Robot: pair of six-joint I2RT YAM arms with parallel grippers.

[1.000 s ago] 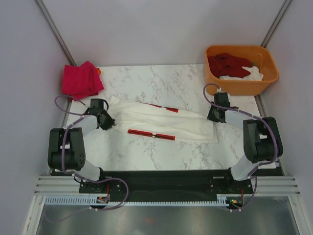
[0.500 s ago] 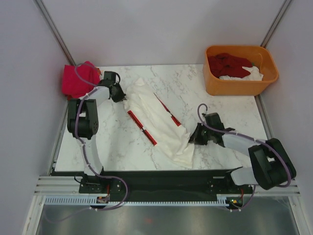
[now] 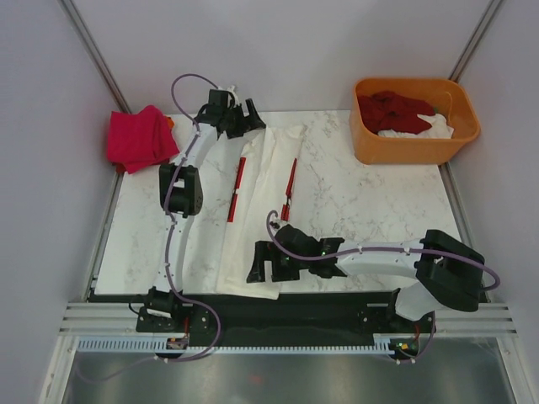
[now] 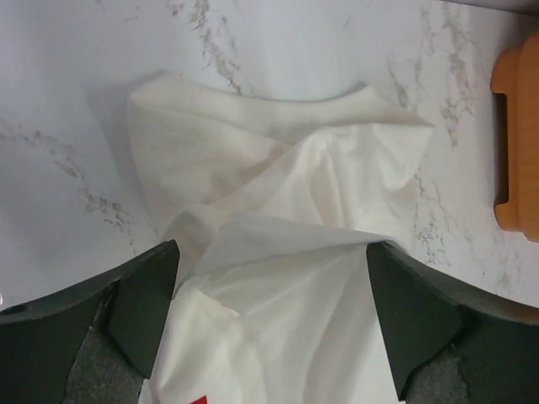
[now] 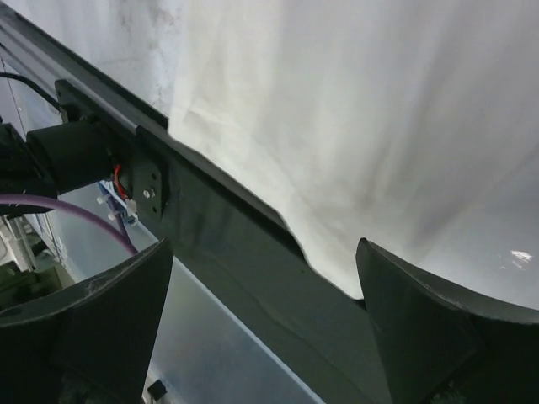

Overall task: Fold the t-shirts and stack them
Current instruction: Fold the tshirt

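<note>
The large white t-shirt point(image 3: 257, 206) with red printed marks point(image 3: 237, 188) lies as a long strip from the table's far edge to its near edge. My left gripper point(image 3: 249, 116) hovers open over the far end, and that end lies rumpled point(image 4: 278, 210) between its fingers point(image 4: 145, 307). My right gripper point(image 3: 259, 263) stands open over the near end, where the hem point(image 5: 354, 151) hangs over the table's edge onto the black base plate point(image 5: 244, 244). A folded pink-red t-shirt point(image 3: 139, 139) lies at the far left. Dark red point(image 3: 394, 109) and white point(image 3: 421, 129) t-shirts lie in the tub.
The orange plastic tub point(image 3: 413, 150) stands at the far right corner, and its rim point(image 4: 518, 143) shows at the right of the left wrist view. Grey walls enclose the marble table point(image 3: 354, 194). The black base plate point(image 3: 320, 307) runs along the near edge.
The white t-shirt swung from lying crosswise to running far-to-near. The left gripper went to the far edge, the right to the near edge. Both opened and let go.
</note>
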